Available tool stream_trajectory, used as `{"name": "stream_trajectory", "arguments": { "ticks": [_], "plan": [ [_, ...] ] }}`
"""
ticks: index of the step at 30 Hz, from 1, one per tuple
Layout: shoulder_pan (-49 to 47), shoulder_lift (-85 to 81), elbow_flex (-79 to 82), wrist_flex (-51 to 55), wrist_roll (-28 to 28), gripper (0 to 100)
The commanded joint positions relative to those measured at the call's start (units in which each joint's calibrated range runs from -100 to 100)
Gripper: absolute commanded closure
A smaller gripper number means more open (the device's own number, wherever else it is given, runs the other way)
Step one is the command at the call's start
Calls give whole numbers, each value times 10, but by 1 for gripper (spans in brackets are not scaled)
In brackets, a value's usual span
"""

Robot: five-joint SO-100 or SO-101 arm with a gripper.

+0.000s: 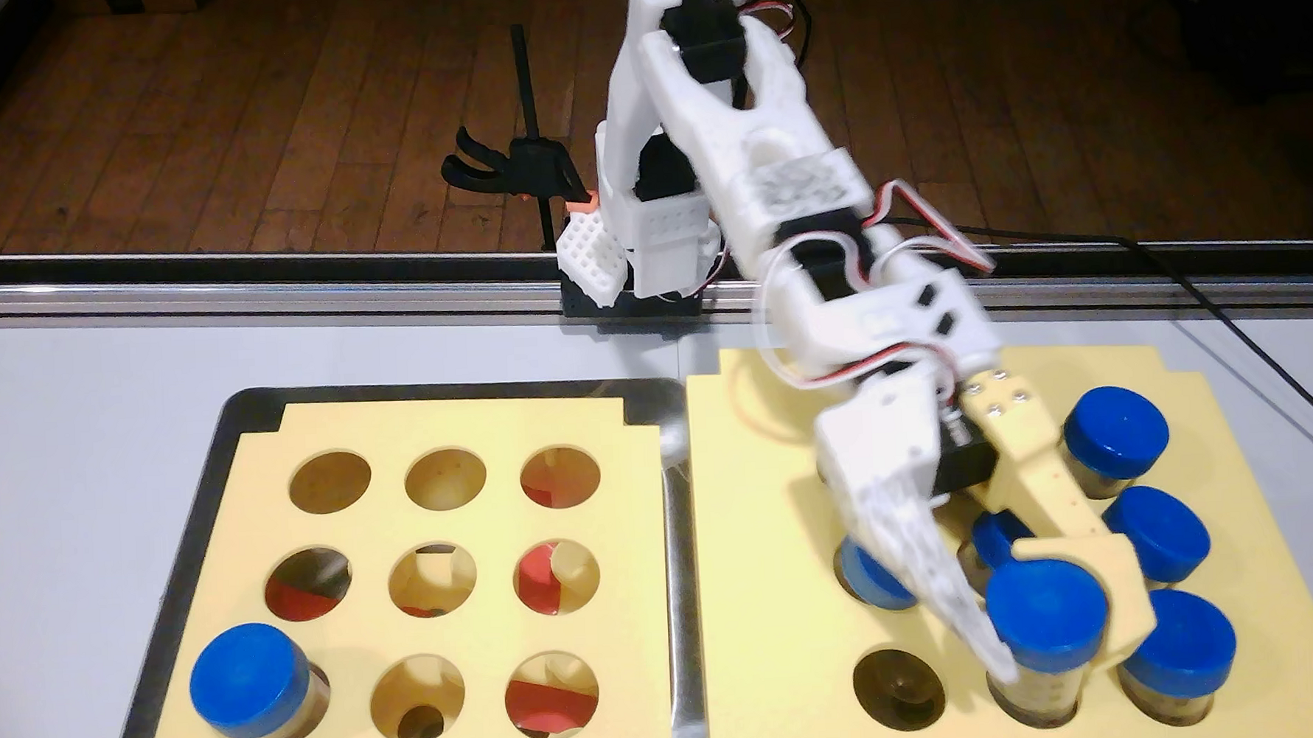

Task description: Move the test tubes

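The single fixed view looks down steeply from above the near side of the table, facing the arm's base at the far edge. It sits close: the two yellow racks in front of that base fill the lower picture, with wooden floor beyond it.
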Motion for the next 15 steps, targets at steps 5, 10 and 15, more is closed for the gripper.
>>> {"name": "stream_trajectory", "arguments": {
  "ticks": [5, 10, 15],
  "plan": [
    [8, 11, -25, 62, -6, 74],
    [67, -18, -82, 60, -2, 70],
    [148, -117, -80, 59, -1, 70]
  ]
}}
